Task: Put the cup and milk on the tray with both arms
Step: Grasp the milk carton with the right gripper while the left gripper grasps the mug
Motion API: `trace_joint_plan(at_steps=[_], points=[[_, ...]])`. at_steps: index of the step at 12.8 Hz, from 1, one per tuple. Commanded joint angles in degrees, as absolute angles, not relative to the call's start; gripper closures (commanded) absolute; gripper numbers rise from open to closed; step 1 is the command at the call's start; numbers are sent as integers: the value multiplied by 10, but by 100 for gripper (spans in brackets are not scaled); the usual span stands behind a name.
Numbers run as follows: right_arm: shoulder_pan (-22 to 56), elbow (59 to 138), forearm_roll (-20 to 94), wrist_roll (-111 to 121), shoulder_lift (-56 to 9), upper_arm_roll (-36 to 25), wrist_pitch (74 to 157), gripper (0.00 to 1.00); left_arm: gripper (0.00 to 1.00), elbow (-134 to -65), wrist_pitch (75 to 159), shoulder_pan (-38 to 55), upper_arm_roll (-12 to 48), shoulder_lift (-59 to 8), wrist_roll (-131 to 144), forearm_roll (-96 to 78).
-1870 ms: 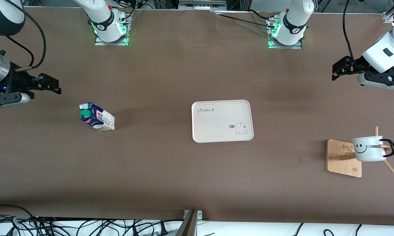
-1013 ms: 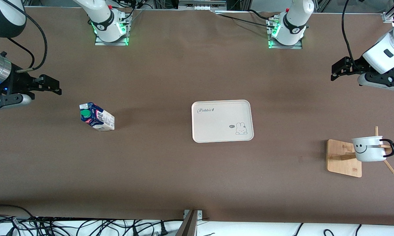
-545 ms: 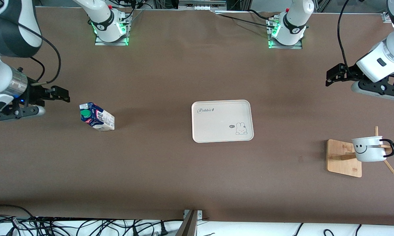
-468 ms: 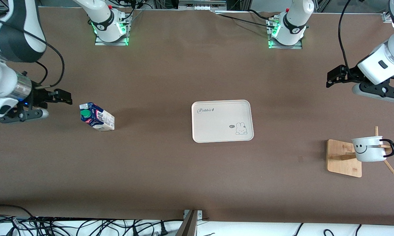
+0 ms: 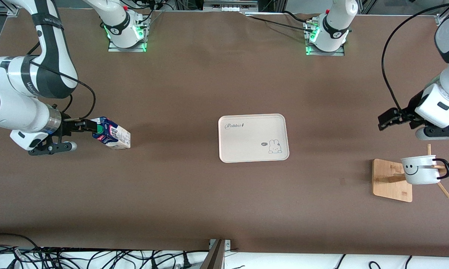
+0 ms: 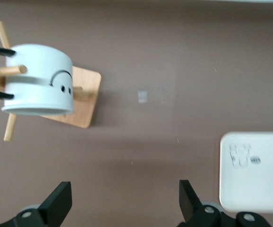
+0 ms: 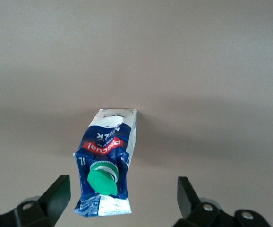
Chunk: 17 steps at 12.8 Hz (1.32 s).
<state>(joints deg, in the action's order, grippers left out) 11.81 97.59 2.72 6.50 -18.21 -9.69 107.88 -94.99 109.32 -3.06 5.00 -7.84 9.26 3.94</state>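
The milk (image 5: 112,134) stands on the table toward the right arm's end. My right gripper (image 5: 91,126) is open at the carton's top. In the right wrist view the green cap and blue top of the milk (image 7: 107,165) lie between the spread fingers of that gripper (image 7: 122,203). The cup (image 5: 418,170) hangs on a wooden peg stand toward the left arm's end. My left gripper (image 5: 384,123) is open in the air beside the stand and holds nothing. The left wrist view shows that gripper (image 6: 124,203), the cup (image 6: 37,78) and the tray (image 6: 254,189). The tray (image 5: 246,144) lies empty mid-table.
The bamboo stand base (image 5: 390,181) lies under the cup, with pegs sticking out; it also shows in the left wrist view (image 6: 87,101). Both arm bases (image 5: 125,31) stand along the table edge farthest from the front camera. Cables hang along the nearest edge.
The right gripper has moved down and in to the top of the milk. The left gripper has come down toward the cup stand. Milk, cup and tray have not moved.
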Motion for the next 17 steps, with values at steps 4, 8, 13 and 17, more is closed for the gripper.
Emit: trace_joint_plan(at_steps=[4, 8, 13, 17], points=[[125, 1041, 46, 34, -167, -94, 1126, 0, 0, -1113, 1327, -72, 54, -18, 140, 55], [125, 1063, 53, 34, -160, -94, 1123, 0, 4, -1195, 1458, -98, 55, -10, 284, 46], [125, 1083, 53, 25, -146, -94, 1117, 25, 19, -1185, 1556, -130, 55, -78, 289, 24], [126, 1079, 53, 23, -146, -92, 1116, 40, 39, -1099, 1575, -129, 55, -159, 263, -5]])
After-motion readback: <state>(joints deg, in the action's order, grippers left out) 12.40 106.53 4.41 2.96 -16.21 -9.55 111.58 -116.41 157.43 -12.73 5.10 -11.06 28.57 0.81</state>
